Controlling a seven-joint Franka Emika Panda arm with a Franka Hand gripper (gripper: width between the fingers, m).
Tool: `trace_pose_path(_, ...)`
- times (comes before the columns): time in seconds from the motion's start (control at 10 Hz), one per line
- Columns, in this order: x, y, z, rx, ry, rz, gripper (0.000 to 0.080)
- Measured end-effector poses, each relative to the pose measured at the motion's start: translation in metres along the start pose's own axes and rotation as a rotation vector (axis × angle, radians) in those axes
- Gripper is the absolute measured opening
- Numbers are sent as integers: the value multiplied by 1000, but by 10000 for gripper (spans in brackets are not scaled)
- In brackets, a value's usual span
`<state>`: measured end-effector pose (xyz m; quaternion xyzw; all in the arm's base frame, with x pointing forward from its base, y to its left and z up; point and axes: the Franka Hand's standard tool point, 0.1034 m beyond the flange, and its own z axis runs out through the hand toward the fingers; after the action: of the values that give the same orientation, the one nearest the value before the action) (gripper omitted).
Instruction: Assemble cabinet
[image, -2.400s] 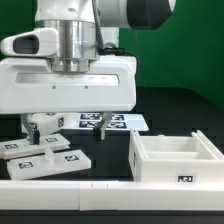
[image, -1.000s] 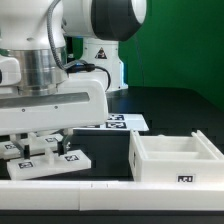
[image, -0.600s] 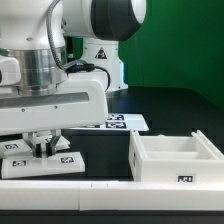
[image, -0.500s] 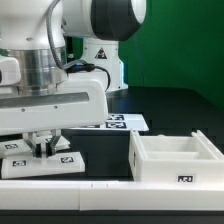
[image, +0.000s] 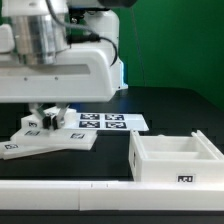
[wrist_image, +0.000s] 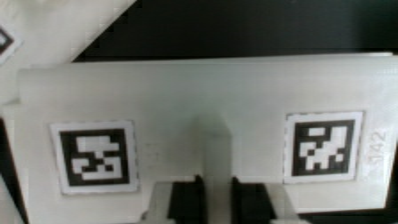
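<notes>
The cabinet body (image: 175, 157), an open white box with a small tag on its front, stands on the black table at the exterior view's right. My gripper (image: 44, 117) is shut on a flat white cabinet panel (image: 52, 140) with square tags and holds it slightly tilted, just above the table at the exterior view's left. In the wrist view the panel (wrist_image: 205, 100) fills the picture with two tags. My fingers (wrist_image: 187, 200) pinch a thin raised strip at its middle, and my gripper (wrist_image: 226, 190) is centred on that strip.
The marker board (image: 103, 121) lies flat behind the panel, near the white robot base (image: 105, 50). A long white rail (image: 70, 195) runs along the front edge. The arm's wide white body hangs over the exterior view's left half.
The gripper came down on the left panel, closed on it, and has now risen with it. The panel is off the table and tilted. The cabinet body has not moved.
</notes>
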<state>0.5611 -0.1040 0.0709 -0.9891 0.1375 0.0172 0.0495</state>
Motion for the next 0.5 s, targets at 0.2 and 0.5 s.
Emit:
trace_pose_path(0.2,-2,-15,-5,7,3,152,59)
trace_pose_path(0.5,-8,-18,-9,7,-25,489,59)
